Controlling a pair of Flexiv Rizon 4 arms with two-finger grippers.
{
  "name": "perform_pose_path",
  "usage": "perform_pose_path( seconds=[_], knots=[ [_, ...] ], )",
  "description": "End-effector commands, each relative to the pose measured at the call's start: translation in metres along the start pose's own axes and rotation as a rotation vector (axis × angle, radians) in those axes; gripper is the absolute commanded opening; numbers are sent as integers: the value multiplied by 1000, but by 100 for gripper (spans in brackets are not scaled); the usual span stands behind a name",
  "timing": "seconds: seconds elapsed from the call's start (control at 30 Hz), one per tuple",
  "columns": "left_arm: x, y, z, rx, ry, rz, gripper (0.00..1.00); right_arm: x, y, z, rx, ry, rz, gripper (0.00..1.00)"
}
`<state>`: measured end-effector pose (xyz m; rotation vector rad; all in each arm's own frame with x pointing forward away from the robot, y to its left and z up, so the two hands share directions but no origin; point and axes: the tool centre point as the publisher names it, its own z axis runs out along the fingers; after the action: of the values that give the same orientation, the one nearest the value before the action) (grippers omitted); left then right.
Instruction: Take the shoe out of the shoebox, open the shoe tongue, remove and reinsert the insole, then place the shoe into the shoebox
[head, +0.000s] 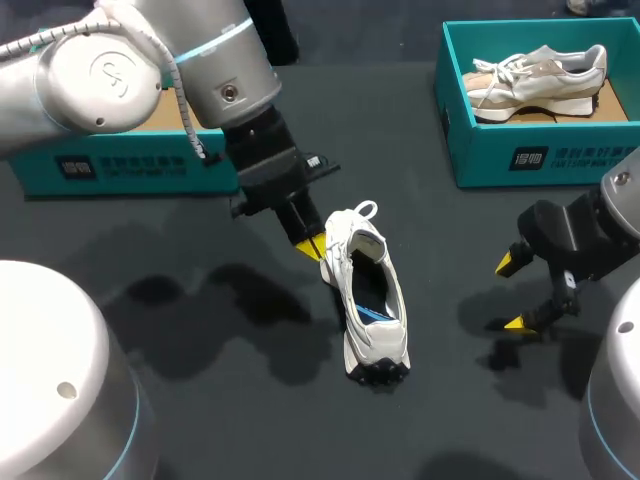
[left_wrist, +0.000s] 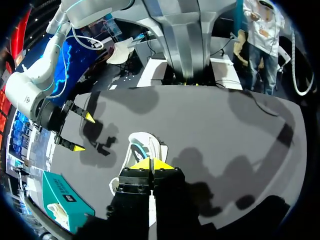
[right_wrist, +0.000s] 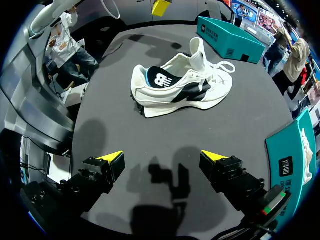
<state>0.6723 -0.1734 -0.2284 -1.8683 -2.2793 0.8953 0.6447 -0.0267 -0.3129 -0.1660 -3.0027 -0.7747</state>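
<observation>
A white sneaker (head: 368, 300) with a black and blue insole lies on the dark table, heel toward the front edge, tongue standing up (right_wrist: 197, 50). My left gripper (head: 310, 245) is shut, its yellow tips together just left of the shoe's lace end; nothing shows between them. In the left wrist view the gripper (left_wrist: 151, 162) points at the sneaker (left_wrist: 145, 147) right ahead of it. My right gripper (head: 515, 292) stands open to the right of the shoe, well apart from it. From the right wrist the gripper (right_wrist: 162, 157) faces the shoe's side (right_wrist: 180, 87). The teal shoebox (head: 540, 155) sits back right.
The back-right shoebox holds a second, beige sneaker (head: 540, 75). Another teal box (head: 120, 165) lies at the back left, behind my left arm. Bare table stretches between the shoe and my right gripper.
</observation>
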Motion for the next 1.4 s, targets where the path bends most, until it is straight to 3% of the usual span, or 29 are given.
perform_pose_path(
  seconds=[0.03, 0.73, 1.17, 1.4],
  knots=[
    [-5, 3, 0, 4, 22, 0, 0, 2, 0, 0, 1, -3, 0, 100],
    [-14, 16, 37, -1, 115, 73, 0, 2, 0, 0, 1, -3, 0, 100],
    [-24, 22, 75, -21, 182, 159, 0, 2, 0, 0, 1, -3, 0, 100],
    [-25, 23, 75, -13, 180, 160, 0, 2, 0, 0, 1, -3, 0, 100]
  ],
)
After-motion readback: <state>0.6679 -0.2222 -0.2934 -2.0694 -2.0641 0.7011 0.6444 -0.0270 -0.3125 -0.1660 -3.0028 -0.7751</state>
